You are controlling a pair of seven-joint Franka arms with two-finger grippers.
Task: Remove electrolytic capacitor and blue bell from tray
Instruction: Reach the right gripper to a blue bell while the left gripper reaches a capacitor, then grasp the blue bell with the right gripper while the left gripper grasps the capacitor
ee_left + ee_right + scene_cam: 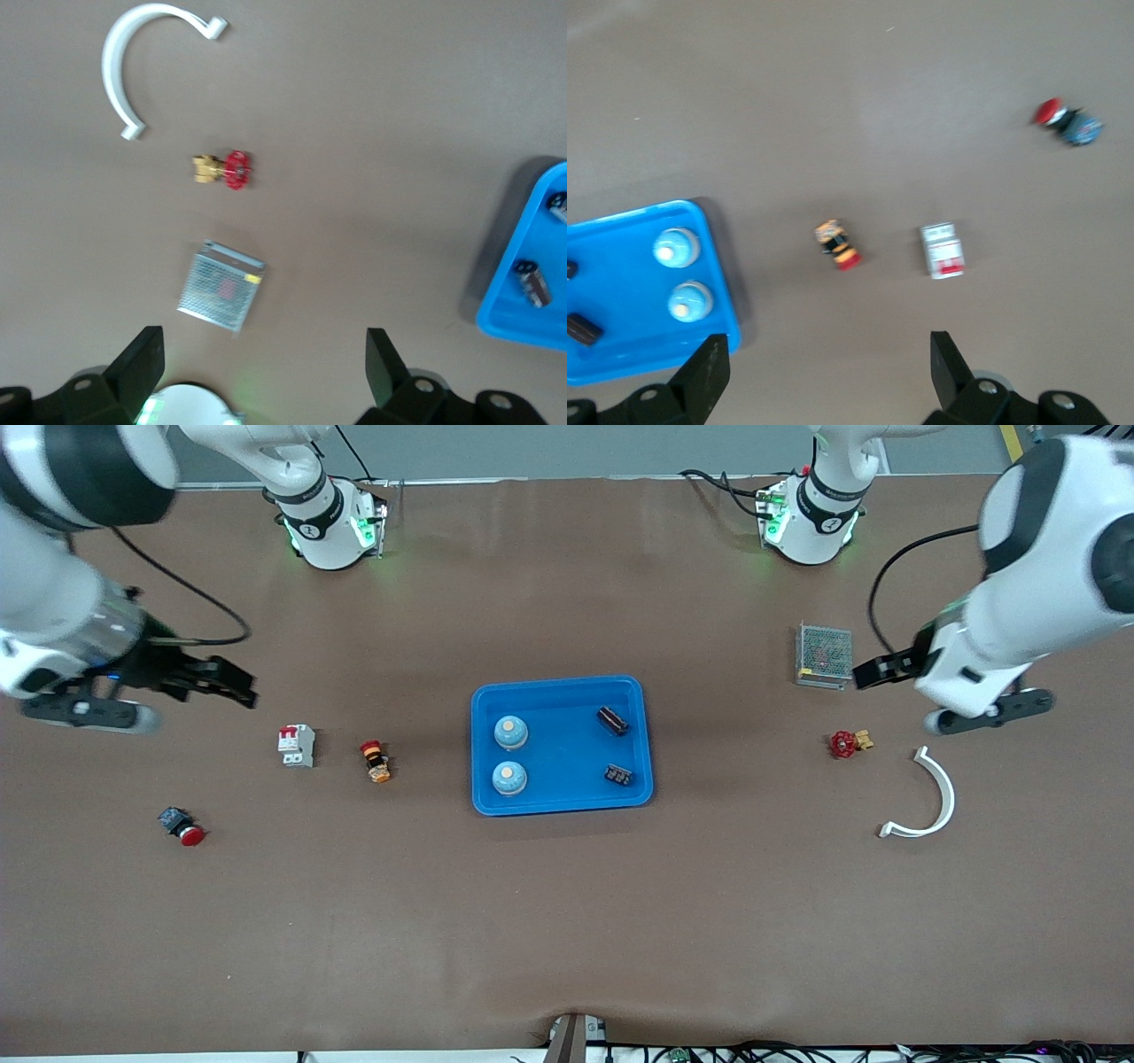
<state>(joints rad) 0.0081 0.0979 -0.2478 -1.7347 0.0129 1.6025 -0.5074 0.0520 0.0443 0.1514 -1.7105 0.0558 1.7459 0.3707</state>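
A blue tray (562,802) lies mid-table. Two light-blue bells (510,732) (509,778) stand in its half toward the right arm's end. Two black capacitors (612,720) (618,776) lie in the half toward the left arm's end. My left gripper (875,671) hangs open and empty over bare table beside a mesh box. My right gripper (226,684) hangs open and empty over bare table near a circuit breaker. The left wrist view shows the left gripper (264,367), the tray's edge (518,266) and a capacitor (534,283). The right wrist view shows the right gripper (826,372), the tray (620,266) and both bells (677,247) (689,301).
Toward the left arm's end lie a metal mesh box (824,655), a red-handled brass valve (848,742) and a white curved clip (930,797). Toward the right arm's end lie a white circuit breaker (297,746), an orange-and-red button (376,761) and a red push button (182,825).
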